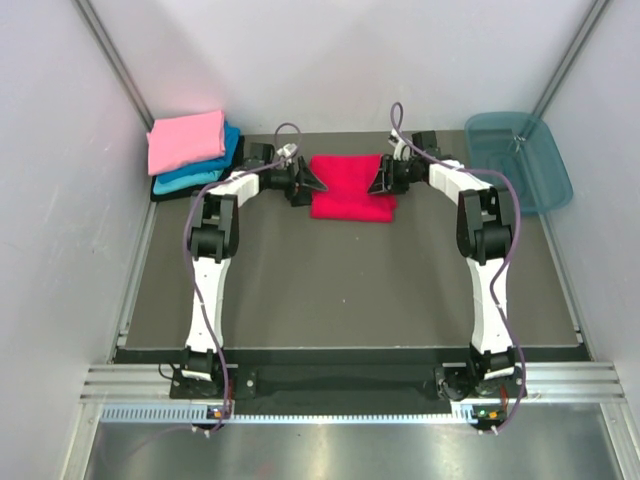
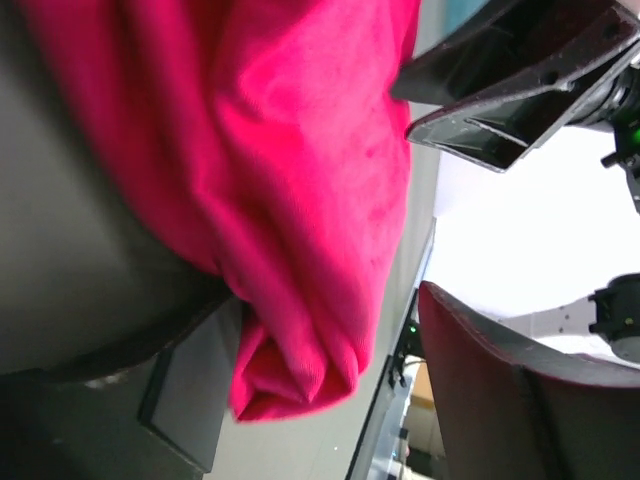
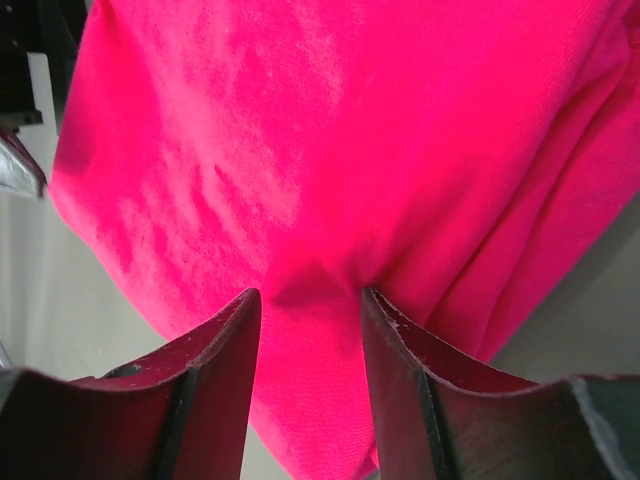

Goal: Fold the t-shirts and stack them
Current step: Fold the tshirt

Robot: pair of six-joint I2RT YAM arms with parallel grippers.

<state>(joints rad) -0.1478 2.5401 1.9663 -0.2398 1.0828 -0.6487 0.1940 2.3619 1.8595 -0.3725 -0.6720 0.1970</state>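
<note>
Right gripper (image 3: 305, 310) clamped on red shirt (image 1: 350, 187) edge, left gripper (image 2: 470, 230) jaws apart beside it: a lone-sided lift would likely spill the fold.

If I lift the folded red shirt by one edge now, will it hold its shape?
Probably not. The red shirt looks soft: its edge droops in rounded folds in the left wrist view. Lifted from one side, the layers would likely sag and unfold. It seems light, so pushing may bunch it up rather than slide it.

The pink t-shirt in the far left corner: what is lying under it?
Under the pink t-shirt lies a folded turquoise t-shirt, and a black t-shirt shows at the bottom edge. Their covered parts are hidden.
</note>
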